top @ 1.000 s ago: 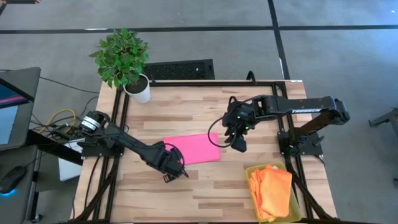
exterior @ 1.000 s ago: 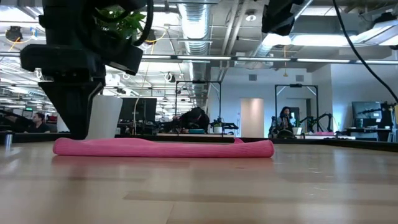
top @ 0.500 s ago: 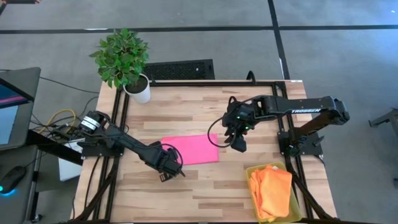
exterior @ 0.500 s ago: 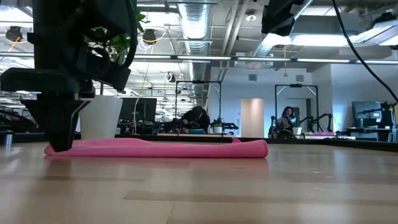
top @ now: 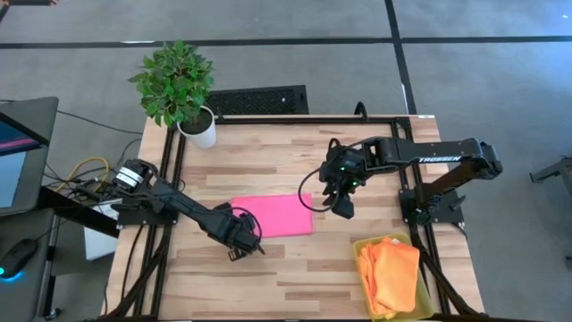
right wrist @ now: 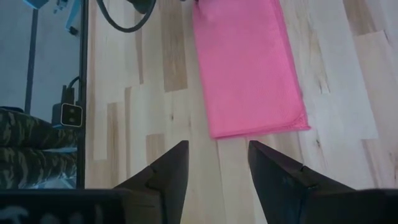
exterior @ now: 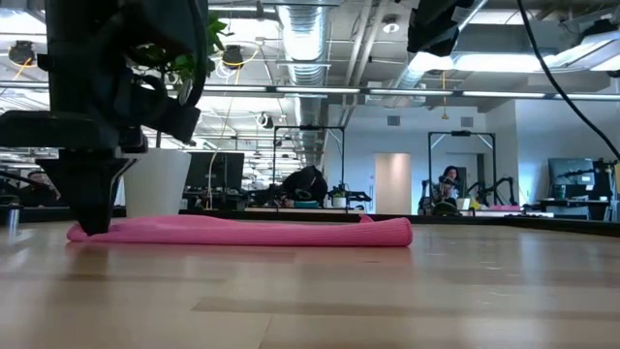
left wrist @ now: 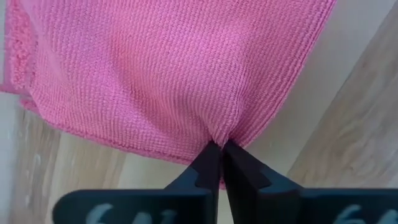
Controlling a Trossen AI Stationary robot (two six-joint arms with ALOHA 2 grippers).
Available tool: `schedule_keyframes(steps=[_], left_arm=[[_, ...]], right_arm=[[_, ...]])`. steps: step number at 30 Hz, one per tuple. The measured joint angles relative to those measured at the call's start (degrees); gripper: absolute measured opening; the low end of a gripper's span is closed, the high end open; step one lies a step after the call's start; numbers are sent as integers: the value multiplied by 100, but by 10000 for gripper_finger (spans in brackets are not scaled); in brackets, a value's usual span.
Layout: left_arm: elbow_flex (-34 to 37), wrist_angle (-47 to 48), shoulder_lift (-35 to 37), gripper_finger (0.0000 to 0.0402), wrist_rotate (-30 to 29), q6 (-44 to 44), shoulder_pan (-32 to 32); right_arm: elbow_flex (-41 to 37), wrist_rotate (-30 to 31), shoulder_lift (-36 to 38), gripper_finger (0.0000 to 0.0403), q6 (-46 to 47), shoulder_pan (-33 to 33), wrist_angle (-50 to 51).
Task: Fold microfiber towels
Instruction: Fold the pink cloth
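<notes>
My light wooden plank table [top: 295, 268] carries a leafy green plant in a white pot [top: 181, 92] at its far left corner and a rigid yellow translucent rectangular bin [top: 361, 246] at the near right corner. 1 black floor grille [top: 257, 99] lies just beyond the table's far edge

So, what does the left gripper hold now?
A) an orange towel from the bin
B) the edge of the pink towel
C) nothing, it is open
B: in the left wrist view the left gripper is shut, pinching the pink towel at its edge.
</notes>
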State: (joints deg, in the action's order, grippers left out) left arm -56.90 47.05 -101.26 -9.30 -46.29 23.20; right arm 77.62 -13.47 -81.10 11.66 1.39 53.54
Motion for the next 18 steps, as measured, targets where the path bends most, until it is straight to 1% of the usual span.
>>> schedule_keyframes(steps=[5, 13, 18], left_arm=[[-414, 73, -34, 2, -345, 471, -31], [-1119, 83, -28, 1, -777, 2147, -436], [-1516, -139, -23, 0, -812, 3226, -814]], right_arm=[[0, 2, 0, 188, 0, 0, 2], [0, 2, 0, 188, -2, -60, 30], [0, 2, 12, 188, -5, -249, 164]])
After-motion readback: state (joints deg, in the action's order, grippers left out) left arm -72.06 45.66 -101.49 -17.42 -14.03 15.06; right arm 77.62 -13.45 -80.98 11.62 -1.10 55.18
